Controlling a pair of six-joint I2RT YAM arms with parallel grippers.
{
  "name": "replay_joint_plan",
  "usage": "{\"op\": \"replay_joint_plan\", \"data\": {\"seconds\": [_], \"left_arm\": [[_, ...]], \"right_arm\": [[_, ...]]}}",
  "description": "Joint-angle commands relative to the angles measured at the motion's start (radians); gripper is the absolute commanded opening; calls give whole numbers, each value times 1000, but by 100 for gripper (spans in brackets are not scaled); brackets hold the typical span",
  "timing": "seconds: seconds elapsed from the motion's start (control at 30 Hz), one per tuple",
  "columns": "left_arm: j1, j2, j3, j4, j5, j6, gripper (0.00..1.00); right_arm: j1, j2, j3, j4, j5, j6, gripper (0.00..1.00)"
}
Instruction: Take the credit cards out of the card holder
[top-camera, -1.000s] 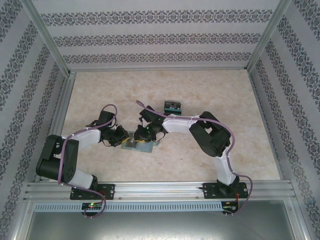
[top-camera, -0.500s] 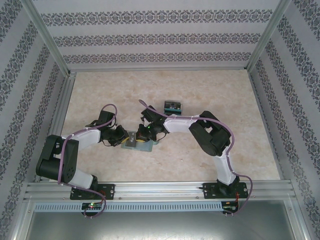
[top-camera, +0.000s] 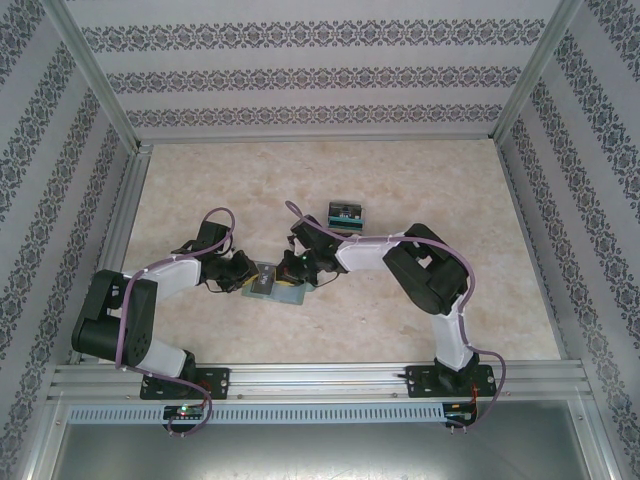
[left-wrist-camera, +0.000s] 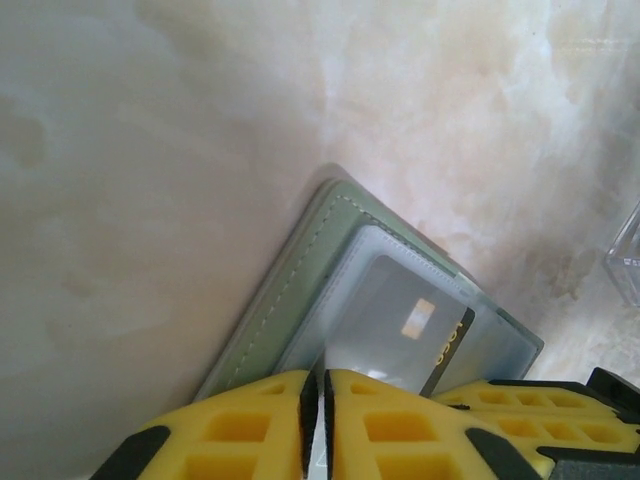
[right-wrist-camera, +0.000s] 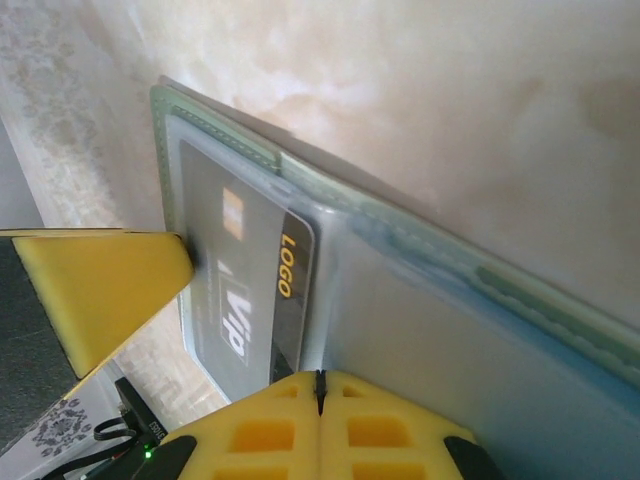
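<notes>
The green card holder (top-camera: 278, 285) lies open between both grippers at mid-table. Its stitched cover (left-wrist-camera: 300, 270) and pale inner leaves (right-wrist-camera: 450, 330) are spread out. One dark credit card (left-wrist-camera: 400, 330) with a gold chip and a black strip reading LOGO (right-wrist-camera: 288, 268) sits in a clear sleeve. My left gripper (left-wrist-camera: 318, 400) is slightly open at a thin sleeve edge of the holder. My right gripper (right-wrist-camera: 320, 385) is shut, with a pale leaf running edge-on into its jaws. In the top view, my left gripper (top-camera: 250, 277) and my right gripper (top-camera: 297, 270) flank the holder.
A small staggered pile of dark and teal cards (top-camera: 346, 213) lies behind the right forearm. Patterned walls and metal posts ring the marble-look table (top-camera: 200, 190). A left finger (right-wrist-camera: 100, 290) touches the sleeve's far edge.
My right gripper has closed and its arm has shifted a little to the right. The holder lies spread about as wide as before. The left arm has stayed put.
</notes>
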Motion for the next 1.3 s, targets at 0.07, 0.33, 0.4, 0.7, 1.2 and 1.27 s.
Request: {"op": "replay_joint_plan", "data": {"seconds": [0.07, 0.33, 0.4, 0.7, 1.2, 1.27], "left_arm": [[6, 5, -7, -81, -56, 26, 20], [5, 19, -21, -61, -40, 19, 19], [5, 21, -25, -57, -40, 17, 18], [5, 18, -26, -54, -36, 17, 18], [5, 27, -28, -42, -27, 12, 17], [5, 21, -28, -47, -28, 13, 18]], "right_arm": [[-4, -5, -1, -19, 2, 3, 0], [9, 25, 45, -17, -6, 3, 20], [12, 30, 51, -17, -6, 3, 21], [20, 69, 91, -37, -20, 9, 21], [23, 91, 112, -6, -48, 19, 11], [21, 88, 110, -9, -42, 19, 2]]}}
